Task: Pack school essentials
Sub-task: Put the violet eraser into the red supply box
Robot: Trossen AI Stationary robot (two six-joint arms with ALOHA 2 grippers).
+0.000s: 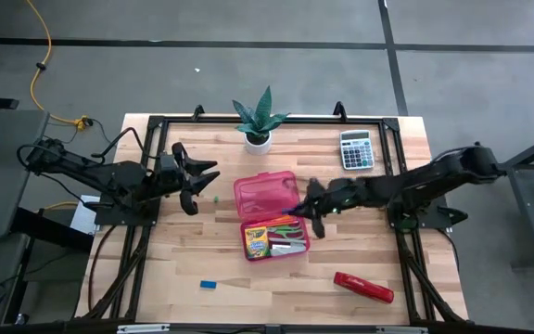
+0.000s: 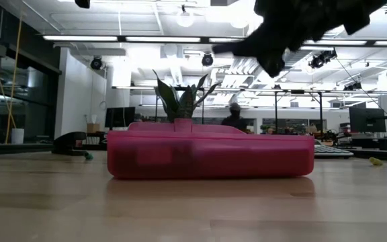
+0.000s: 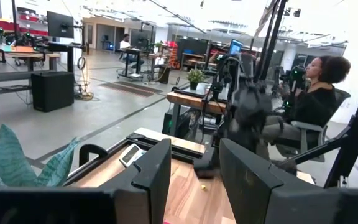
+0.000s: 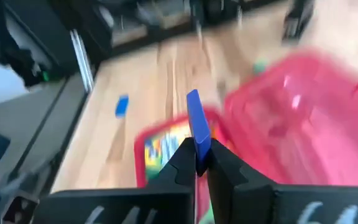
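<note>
A thin blue stick-like piece (image 4: 194,127), possibly a pen or pencil, is pinched between the fingers of the right gripper (image 4: 196,163), which is held above the right edge of the open pink pencil case (image 1: 269,215) near the middle of the table (image 1: 184,269). In the case's lower tray, the yellow-green crayon box (image 1: 256,239) is lodged at the left, with green-handled scissors beside it and grey and orange pieces near them. A small blue eraser (image 1: 209,284) lies on the bare wood well to the left of the case, toward the table's front edge, and is not yet packed. The left gripper (image 1: 200,180) is held spread and empty above the table, left of the case. A potted plant (image 1: 259,121) and a grey calculator (image 1: 356,149) are placed along the far edge, and a red stapler (image 1: 363,287) lies near the front right. A risk is judged in the release: the blue piece is gripped near one end only, so it could be swung or tipped as it is let go, and could be dropped onto the case's rim or the raised lid rather than into the tray. The tray is already crowded, so the piece might be left sticking out and closing might be hindered. Printing is visible on the crayon box, but no brand or wording can be read; nothing legible is shown on the calculator or stapler.
</note>
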